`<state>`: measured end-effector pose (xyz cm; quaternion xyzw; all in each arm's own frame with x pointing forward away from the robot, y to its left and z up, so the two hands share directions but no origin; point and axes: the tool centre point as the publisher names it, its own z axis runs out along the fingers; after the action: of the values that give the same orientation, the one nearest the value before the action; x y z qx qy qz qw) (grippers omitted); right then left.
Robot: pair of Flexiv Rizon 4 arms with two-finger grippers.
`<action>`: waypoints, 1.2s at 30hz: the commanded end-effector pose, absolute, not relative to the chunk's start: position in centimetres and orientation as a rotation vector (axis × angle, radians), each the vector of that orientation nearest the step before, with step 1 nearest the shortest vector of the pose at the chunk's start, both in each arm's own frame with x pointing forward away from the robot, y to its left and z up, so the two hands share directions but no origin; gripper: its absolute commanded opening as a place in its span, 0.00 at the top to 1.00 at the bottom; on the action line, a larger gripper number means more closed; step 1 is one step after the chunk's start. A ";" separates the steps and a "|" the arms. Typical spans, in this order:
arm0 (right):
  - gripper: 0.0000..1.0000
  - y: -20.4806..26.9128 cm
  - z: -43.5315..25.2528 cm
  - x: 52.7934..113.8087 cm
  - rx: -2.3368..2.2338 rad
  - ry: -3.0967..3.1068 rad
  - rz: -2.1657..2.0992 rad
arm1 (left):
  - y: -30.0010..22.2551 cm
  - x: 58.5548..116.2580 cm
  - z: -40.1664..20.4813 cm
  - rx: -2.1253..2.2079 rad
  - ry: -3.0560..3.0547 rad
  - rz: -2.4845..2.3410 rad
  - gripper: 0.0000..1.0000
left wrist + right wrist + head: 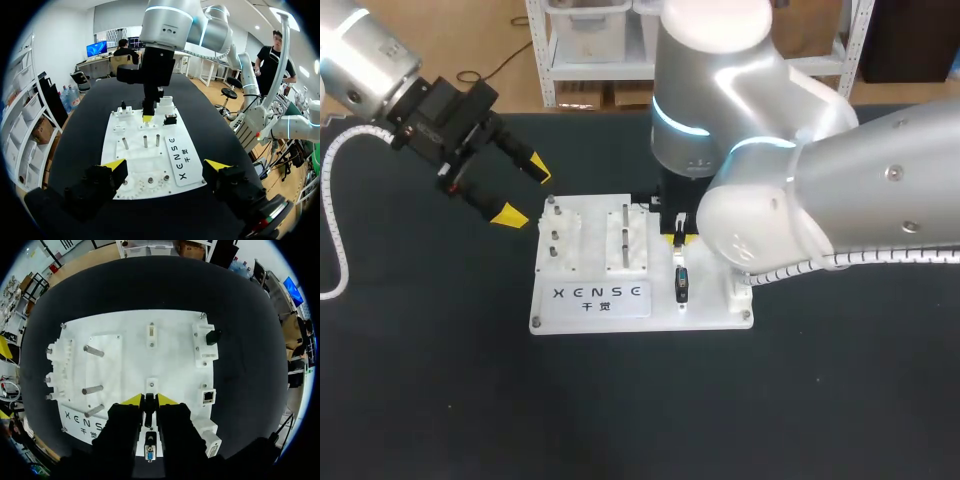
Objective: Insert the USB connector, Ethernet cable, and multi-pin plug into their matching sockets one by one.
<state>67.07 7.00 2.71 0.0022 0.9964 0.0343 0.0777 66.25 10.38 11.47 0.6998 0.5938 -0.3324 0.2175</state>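
Right arm point(820, 190) hogs the head view, coming in over the middle of the black desk point(420, 380). Sitting on the desk is a white socket board point(710, 305). Left gripper point(524, 192) hangs just off the board's left side, fingers wide with nothing in them. Right gripper point(149, 400) is straight above the board, fingers narrow and pinched on a small black plug point(149, 407), can't tell which one. A multi-pin connector point(149, 452) sits on the board under those fingers, and the Ethernet socket point(207, 396) is near them at the board's edge.
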 end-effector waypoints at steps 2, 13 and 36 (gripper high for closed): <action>1.00 5.7 4.3 66.3 0.013 2.947 0.128 | 10.4 66.4 11.5 1.942 1.642 -0.923 0.00; 1.00 0.6 3.8 66.2 0.090 2.935 0.059 | 10.4 66.4 11.5 1.942 1.642 -0.923 0.00; 1.00 -1.2 2.4 66.3 0.128 2.938 0.041 | 10.4 66.4 11.5 1.942 1.642 -0.923 0.00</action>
<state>66.44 -1.02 2.85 0.0435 0.9943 0.0149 0.0963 66.25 10.39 11.47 0.6997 0.5938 -0.3324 0.2175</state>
